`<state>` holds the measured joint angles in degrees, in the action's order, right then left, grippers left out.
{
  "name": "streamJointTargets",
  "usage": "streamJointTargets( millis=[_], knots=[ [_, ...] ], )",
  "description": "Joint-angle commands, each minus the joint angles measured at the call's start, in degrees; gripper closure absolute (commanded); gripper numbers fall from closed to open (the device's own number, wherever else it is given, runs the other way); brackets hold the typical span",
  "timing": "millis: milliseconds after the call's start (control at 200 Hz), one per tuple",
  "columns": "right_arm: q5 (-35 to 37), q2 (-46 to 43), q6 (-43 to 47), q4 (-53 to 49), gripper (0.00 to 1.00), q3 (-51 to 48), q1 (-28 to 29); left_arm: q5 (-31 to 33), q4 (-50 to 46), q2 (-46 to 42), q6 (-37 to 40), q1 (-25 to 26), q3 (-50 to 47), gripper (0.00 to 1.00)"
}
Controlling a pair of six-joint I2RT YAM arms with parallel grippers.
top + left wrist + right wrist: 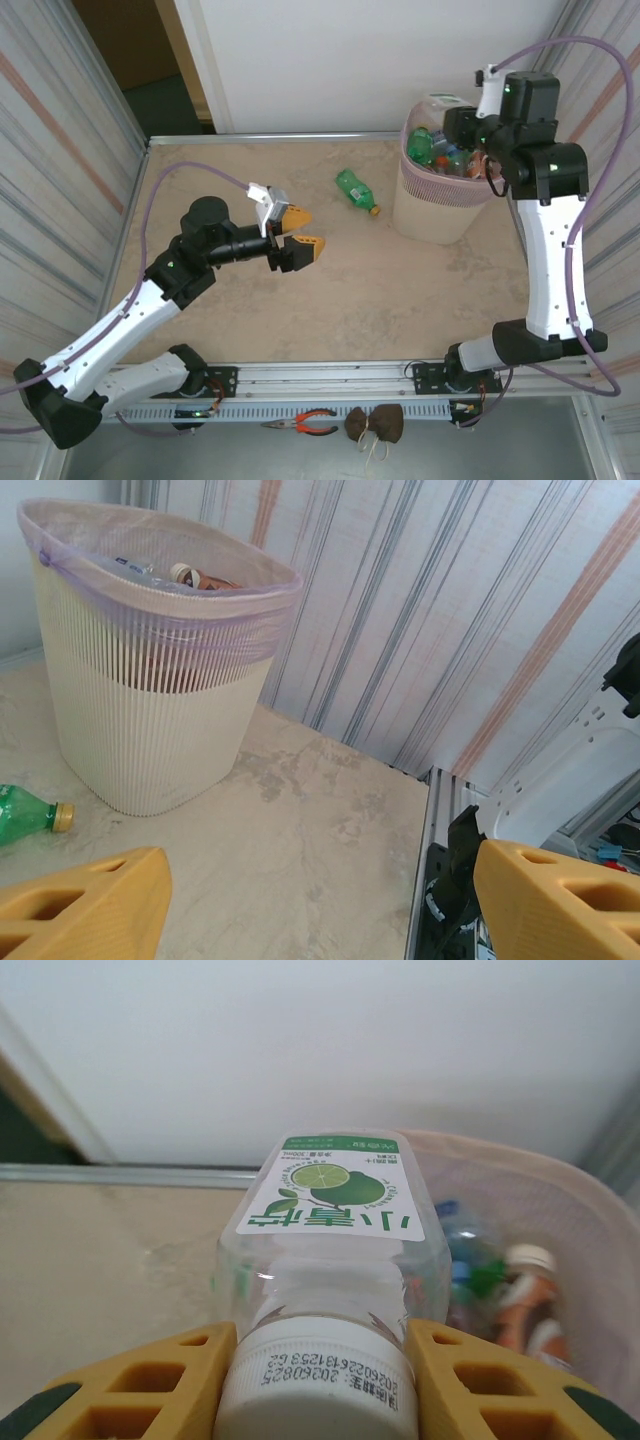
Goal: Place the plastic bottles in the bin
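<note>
Bottle (330, 1210) in right tool (315, 1390), gripped at cap, base seemingly toward bin (560, 1185)

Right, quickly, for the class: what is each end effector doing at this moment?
Left end effector: open, holding nothing.
Right end effector: closed on a clear lime-label bottle, above the bin.

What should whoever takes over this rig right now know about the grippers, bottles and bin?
Left gripper: jaws open, empty, above the middle of the table.
Right gripper: jaws shut on a clear plastic bottle with white cap and lime label, held above the pale pink plastic bin.
Done: many bottles lie in the bin.
Left: release the held bottle, then bin the green plastic bottle with yellowish cap, which lies on the table left of the bin.
</note>
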<state>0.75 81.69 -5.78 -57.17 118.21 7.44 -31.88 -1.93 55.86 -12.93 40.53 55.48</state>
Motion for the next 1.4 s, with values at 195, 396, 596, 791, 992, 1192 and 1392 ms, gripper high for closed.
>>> streamJointTargets(
  millis=[195, 396, 596, 791, 992, 1192, 1392],
  knots=[
    [5.6, -2.3, 0.2, -0.4, 0.66, -8.2, -9.6, -1.9, 3.9, 1.3, -1.0, -0.6, 0.5, 0.2],
    [6.0, -1.5, 0.3, 1.3, 0.67, -12.7, -11.7, -2.4, 3.6, 1.9, -0.9, -0.6, 1.1, 0.21],
    [5.1, -0.6, -0.1, 3.1, 0.67, -17.2, -12.4, -2.0, 3.8, 1.6, -1.0, -0.6, 0.6, 0.21],
    [3.9, 0.3, -0.6, 4.3, 0.67, -21.1, -13.2, -1.9, 3.8, 1.4, -1.1, -0.6, 0.3, 0.21],
    [5.1, 1.4, -0.6, 4.1, 0.62, -24.0, -13.4, -2.0, 4.5, 1.7, -1.2, -0.7, 0.3, 0.2],
    [5.1, 0.8, -1.3, 3.8, 0.55, -24.6, -13.3, -2.5, 4.6, 2.3, -1.0, -0.8, 1.0, 0.21],
    [5.5, 0.1, -1.3, 2.9, 0.45, -23.3, -13.2, -2.7, 4.7, 2.3, -1.3, -0.9, 1.1, 0.21]
  ],
)
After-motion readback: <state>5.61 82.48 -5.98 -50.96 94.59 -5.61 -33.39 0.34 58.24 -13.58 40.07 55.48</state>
